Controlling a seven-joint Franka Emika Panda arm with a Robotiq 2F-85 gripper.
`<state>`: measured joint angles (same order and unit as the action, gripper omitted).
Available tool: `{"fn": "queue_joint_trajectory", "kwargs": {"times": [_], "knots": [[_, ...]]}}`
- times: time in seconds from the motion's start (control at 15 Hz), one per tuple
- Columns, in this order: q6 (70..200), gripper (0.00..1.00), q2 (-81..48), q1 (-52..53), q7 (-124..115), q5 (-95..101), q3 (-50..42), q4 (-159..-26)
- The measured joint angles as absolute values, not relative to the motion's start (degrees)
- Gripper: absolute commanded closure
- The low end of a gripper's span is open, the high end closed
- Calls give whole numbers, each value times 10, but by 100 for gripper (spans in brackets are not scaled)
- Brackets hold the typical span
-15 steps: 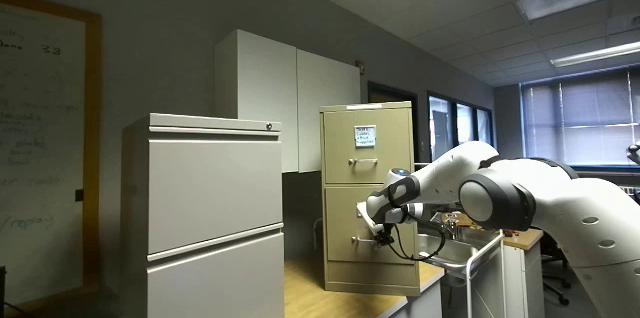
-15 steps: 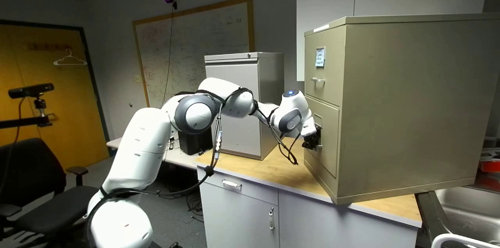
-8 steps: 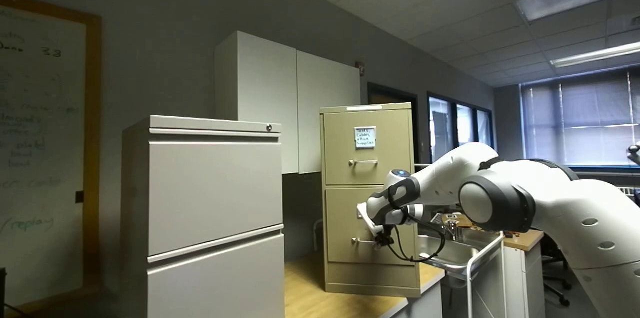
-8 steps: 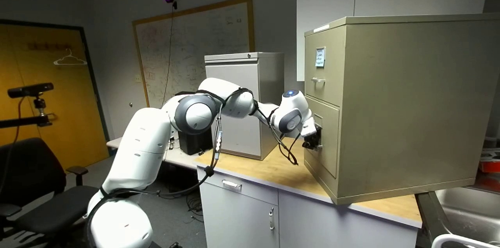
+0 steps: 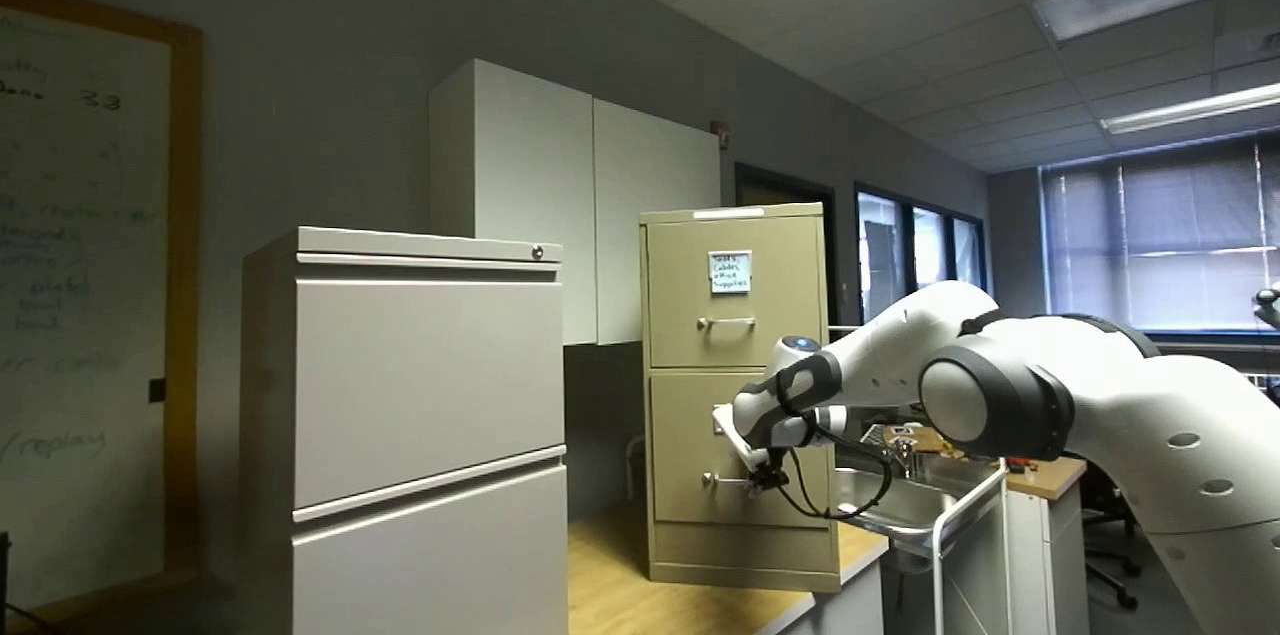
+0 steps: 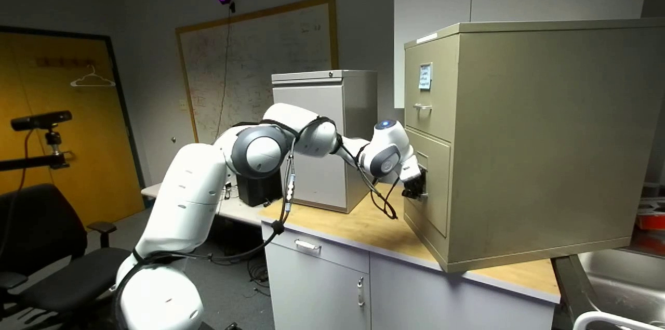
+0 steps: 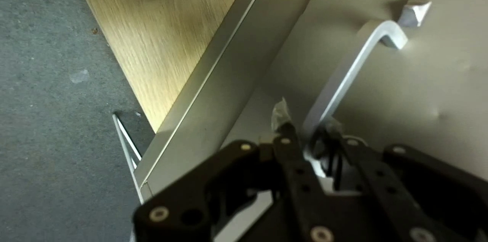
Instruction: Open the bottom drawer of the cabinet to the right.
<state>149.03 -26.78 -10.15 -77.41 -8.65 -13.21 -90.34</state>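
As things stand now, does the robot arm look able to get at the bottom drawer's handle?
Yes, it seems so: in the wrist view the handle runs between the fingers, which look closed on it, with nothing seen in the way.

arm [image 6: 262, 154] before bottom drawer [image 6: 439, 187], room above counter [image 6: 358, 222]

"How many filing cabinets are standing here?"
"Two are standing in both exterior views: one tan cabinet [image 6: 545, 137] and one grey cabinet [image 5: 268, 395]."
"And drawers?"
"The tan one is bearing two: one upper drawer [image 5: 685, 300], one bottom drawer [image 5: 685, 440], each carrying one handle [image 7: 341, 82]."
"What else is showing?"
"One robot arm [image 6: 176, 210], one whiteboard [image 6: 265, 54], one handwritten label [image 5: 730, 272] and two cupboard doors [image 5: 535, 205] are showing."
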Motion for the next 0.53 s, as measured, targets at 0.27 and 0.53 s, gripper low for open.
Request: {"fn": "queue_joint_trajectory", "kwargs": {"times": [0.27, 0.53], "knots": [[1554, 96, -251, -87, -768, -44, -140, -950], [1547, 96, -249, -84, -765, -32, -142, -949]]}}
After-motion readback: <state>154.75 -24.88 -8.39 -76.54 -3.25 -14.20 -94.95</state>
